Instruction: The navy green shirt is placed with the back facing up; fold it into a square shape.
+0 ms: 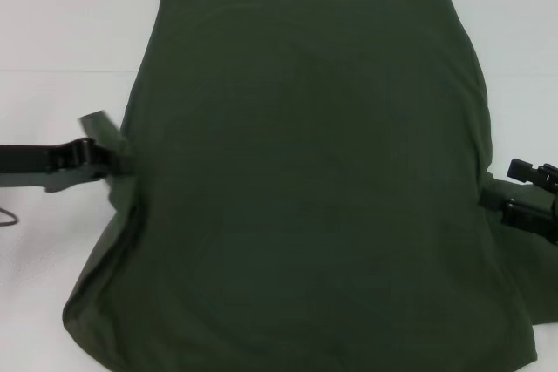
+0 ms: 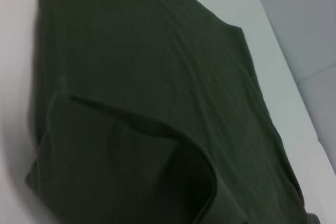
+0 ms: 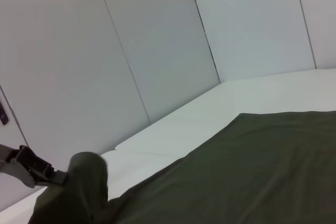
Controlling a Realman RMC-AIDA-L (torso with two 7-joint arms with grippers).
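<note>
The navy green shirt lies spread on the white table, plain side up, its straight far edge toward the back. My left gripper is at the shirt's left edge, shut on a raised flap of cloth. The right wrist view shows that gripper pinching a bunched fold of the shirt. My right gripper is at the shirt's right edge, open at the fabric there. In the left wrist view the shirt shows a lifted fold with a dark hollow under it. No lettering shows.
White table surface shows at the left, right and back of the shirt. A thin cable lies at the left edge. The table's far edge meets a pale wall. Pale wall panels stand behind.
</note>
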